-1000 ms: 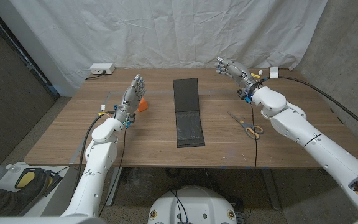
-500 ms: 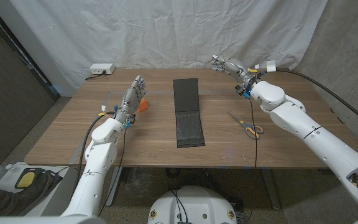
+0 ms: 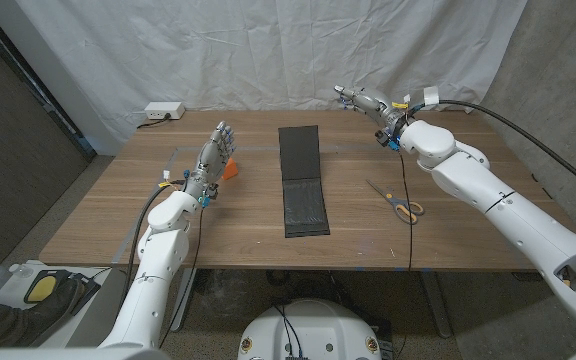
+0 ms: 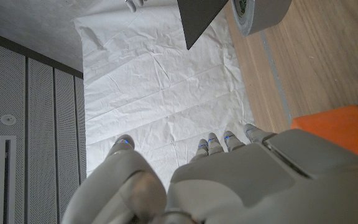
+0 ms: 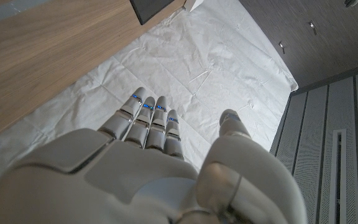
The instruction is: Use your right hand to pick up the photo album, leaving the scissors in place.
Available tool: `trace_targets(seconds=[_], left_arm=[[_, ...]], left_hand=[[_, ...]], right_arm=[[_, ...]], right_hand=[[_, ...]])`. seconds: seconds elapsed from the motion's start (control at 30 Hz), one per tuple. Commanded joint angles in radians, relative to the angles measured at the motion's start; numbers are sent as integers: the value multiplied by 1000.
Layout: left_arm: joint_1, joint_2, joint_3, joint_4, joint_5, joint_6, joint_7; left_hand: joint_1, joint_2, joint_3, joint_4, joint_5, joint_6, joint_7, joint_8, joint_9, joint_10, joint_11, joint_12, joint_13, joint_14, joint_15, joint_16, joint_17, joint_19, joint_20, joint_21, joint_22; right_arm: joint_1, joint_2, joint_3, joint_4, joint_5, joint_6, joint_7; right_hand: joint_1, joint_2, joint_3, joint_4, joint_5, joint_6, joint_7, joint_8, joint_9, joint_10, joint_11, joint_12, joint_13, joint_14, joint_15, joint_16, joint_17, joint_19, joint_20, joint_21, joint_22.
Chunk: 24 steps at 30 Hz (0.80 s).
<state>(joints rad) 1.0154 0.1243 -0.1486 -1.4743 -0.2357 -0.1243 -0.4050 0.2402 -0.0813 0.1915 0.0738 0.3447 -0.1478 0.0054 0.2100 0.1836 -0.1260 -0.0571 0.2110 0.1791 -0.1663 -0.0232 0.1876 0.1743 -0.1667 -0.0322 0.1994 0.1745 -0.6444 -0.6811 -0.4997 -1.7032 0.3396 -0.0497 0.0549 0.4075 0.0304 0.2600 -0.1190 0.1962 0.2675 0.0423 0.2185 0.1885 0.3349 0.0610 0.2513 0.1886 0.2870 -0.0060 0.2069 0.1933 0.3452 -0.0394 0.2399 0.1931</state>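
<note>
Photo album (image 3: 302, 180) is mid-table, its far half standing up off the table, long dark strip running from the far side toward the robot, untouched. Its corner also shows in the right wrist view (image 5: 154, 9) and the left wrist view (image 4: 201, 18).

Right hand (image 3: 360, 102) is in the air over the table's far edge, beyond and to the right of the album's far end, well apart from it. Fingers extended and close together, thumb apart, nothing in it; same in the right wrist view (image 5: 142, 168).

Scissors (image 3: 397, 202) lie on the table right of the album, under the right forearm, clear of both hands.

Left hand (image 3: 213, 155) is held left of the album, fingers pointing level toward the table's far side, holding nothing, an orange block (image 3: 230, 168) just beside it. Grey tape roll (image 4: 260, 14) near the album's corner in the left wrist view.
</note>
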Motion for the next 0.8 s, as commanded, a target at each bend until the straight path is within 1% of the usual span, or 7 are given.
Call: trace_targets(seconds=[0.03,0.17,0.2,0.3,0.5,0.77,0.8], left_arm=[[14,0,3,-15,5,1,3],[18,0,2,-18,3,1,2],[21,-1,2,-20,5,2,6],[27,-2,-1,-19,1,1,4],[34,-4,-6,-20,-1,2,7],[38,-3,-6,-37,3,0,12],[38,-4,-7,-38,3,1,13]], left_hand=[[9,1,0,-3,8,5,-2,0,3,3,2,-3,4,2,7,1,4,-38,-102,0,3],[10,2,0,-4,8,5,-2,0,3,3,3,-3,4,3,7,1,4,-39,-101,0,3],[10,2,-1,-4,8,6,-1,0,3,4,4,-3,4,3,7,1,4,-38,-101,0,3],[11,2,-1,-4,8,6,-2,-1,3,5,0,-3,4,3,6,1,4,-39,-99,0,3],[13,3,-3,-4,7,8,-3,-1,3,6,1,-3,4,4,5,0,4,-39,-96,0,3],[14,4,-4,-5,7,11,-3,-1,3,6,2,-4,4,4,4,0,4,-38,-95,0,3],[14,4,-4,-5,7,12,-3,-1,3,5,2,-4,4,4,4,0,4,-38,-94,0,3]], right_arm=[[49,-2,-36,-15,-47,-53,19],[70,2,-53,-11,-65,-71,30],[74,3,-57,-11,-69,-76,31],[89,9,-69,-3,-80,-82,42],[123,23,-93,17,-98,-100,65],[162,25,-116,19,-122,-138,95],[166,25,-119,19,-125,-143,98]], right_hand=[[13,1,5,-8,-3,14,-7,5,4,-15,2,-6,5,-15,4,-7,5,-11,-1,-8,5],[20,1,7,-12,-3,14,-14,3,4,-21,-2,-10,5,-20,8,-10,5,-18,3,-11,5],[25,2,9,-15,-2,10,-22,2,5,-25,-1,-11,5,-22,10,-10,5,-19,3,-12,5],[33,1,12,-20,-2,3,-24,-2,5,-29,-1,-13,6,-26,12,-12,4,-26,6,-15,5],[47,-2,15,-28,-1,1,-26,-4,6,-32,1,-15,6,-35,17,-16,3,-36,13,-19,4],[57,-4,18,-32,0,-8,-22,-8,6,-36,-2,-17,7,-41,19,-17,2,-39,14,-21,4],[62,-5,19,-35,0,-12,-27,-10,7,-37,-2,-17,7,-49,24,-20,2,-44,16,-23,4]])
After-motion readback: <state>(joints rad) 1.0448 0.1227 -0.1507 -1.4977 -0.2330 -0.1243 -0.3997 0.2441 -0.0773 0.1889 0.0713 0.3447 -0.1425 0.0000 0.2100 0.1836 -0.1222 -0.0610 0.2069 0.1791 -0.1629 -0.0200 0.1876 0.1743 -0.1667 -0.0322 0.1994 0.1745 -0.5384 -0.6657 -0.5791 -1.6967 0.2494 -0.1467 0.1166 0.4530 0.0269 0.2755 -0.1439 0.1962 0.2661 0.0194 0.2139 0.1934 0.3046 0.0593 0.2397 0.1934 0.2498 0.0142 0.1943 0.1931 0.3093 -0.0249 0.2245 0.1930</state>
